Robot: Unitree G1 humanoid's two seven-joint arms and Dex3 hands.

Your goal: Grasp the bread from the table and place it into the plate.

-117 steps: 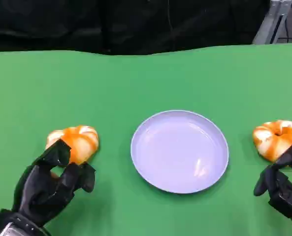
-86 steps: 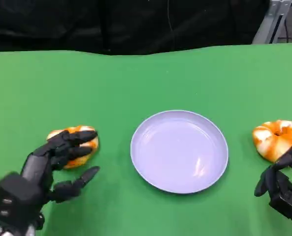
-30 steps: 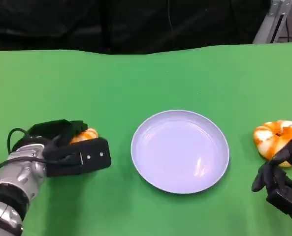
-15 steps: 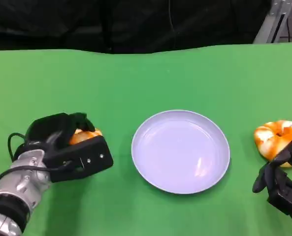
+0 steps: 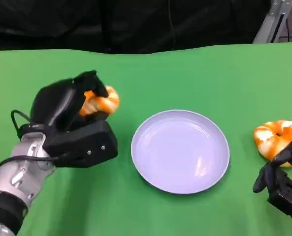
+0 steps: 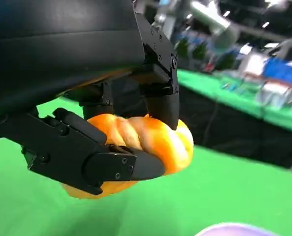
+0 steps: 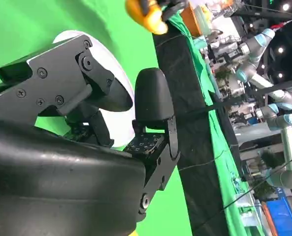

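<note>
My left hand (image 5: 72, 115) grips an orange-and-white bread (image 5: 101, 103) and holds it up off the green table, left of the pale lilac plate (image 5: 141, 162). In the left wrist view the fingers (image 6: 111, 164) wrap around the bread (image 6: 155, 140). A second orange-and-white bread (image 5: 276, 138) lies on the table at the right, just beyond my right hand (image 5: 281, 184), whose fingers are curled in with nothing between them. The right wrist view shows that hand (image 7: 94, 105) before the plate (image 7: 118, 125) and the lifted bread (image 7: 145, 14) far off.
The green table (image 5: 185, 73) ends at a back edge against a black curtain (image 5: 136, 22). A metal frame (image 5: 276, 19) stands at the back right. Other robot arms and tables appear far behind in the wrist views.
My left hand closed around the left bread, then lifted it off the table and up toward the plate. The right hand and the right bread stayed put.
</note>
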